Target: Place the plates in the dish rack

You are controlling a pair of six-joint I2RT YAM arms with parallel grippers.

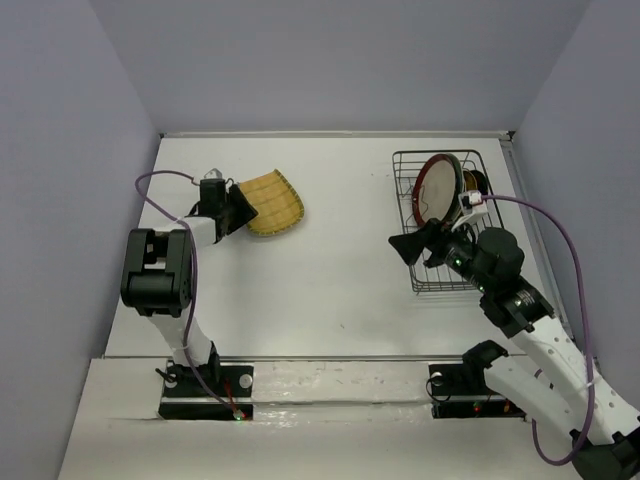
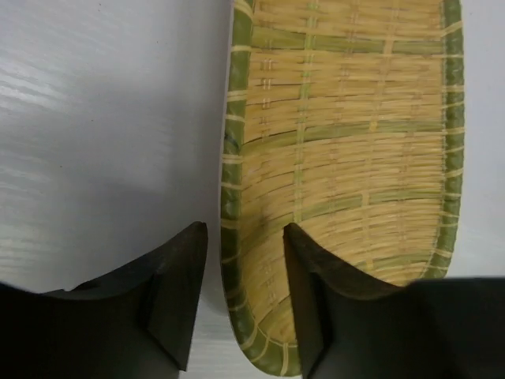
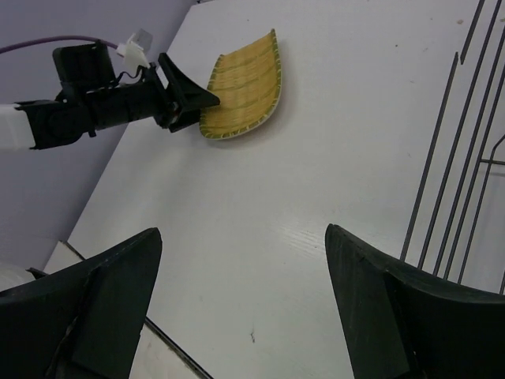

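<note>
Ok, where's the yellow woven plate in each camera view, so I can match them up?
Top external: the yellow woven plate lies left of centre in the upper half, at the tip of the left end effector.
Left wrist: the plate fills the upper right, its rim running down between the fingers.
Right wrist: the plate is small, upper middle.
Shared landmark: the left end effector straddling the plate's rim, visible in all three.

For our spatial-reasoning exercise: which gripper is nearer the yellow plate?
Left. The left gripper straddles the plate rim; the right gripper hangs beside the rack, across the table.
</note>
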